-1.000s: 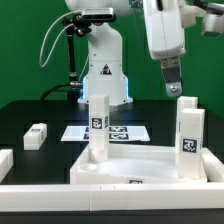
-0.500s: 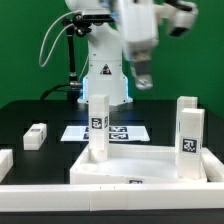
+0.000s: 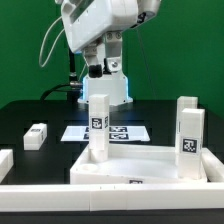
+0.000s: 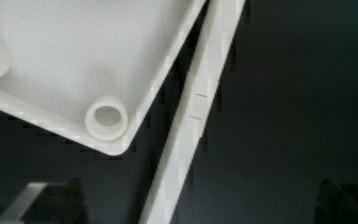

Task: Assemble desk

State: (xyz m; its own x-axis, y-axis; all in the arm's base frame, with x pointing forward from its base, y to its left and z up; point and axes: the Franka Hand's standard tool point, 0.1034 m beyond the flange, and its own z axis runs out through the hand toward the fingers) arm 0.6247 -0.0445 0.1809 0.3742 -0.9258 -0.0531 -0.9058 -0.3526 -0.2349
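We are seeing the slab [image 3: 150,165] lying at the front of the black table [image 3: 30,112], its raised rim just behind the long white rail [image 3: 110,193] that is running along the front edge. Three posts are standing upright on the slab: one [image 3: 98,128] at its back corner on the exterior view's left, the other [image 3: 187,135] two at the exterior view's right. A fourth post [image 3: 36,136] is lying on the table, well apart from the slab toward the exterior view's left. Behind the slab the marker board [image 3: 120,132] is lying flat.

Our gripper [image 3: 96,68] is hanging high above the table, well clear of the standing posts, over the front rail near the slab's front left corner. Its fingers are standing wide apart and are holding nothing.

In the wrist view we are looking down on a slab [image 4: 69,70] corner with a round socket [image 4: 108,116] beside the rim; a thin edge is running along it and bare dark table [image 4: 300,110] is lying next to it.

Between the slab's left edge and the lying post, open black table is giving free room.
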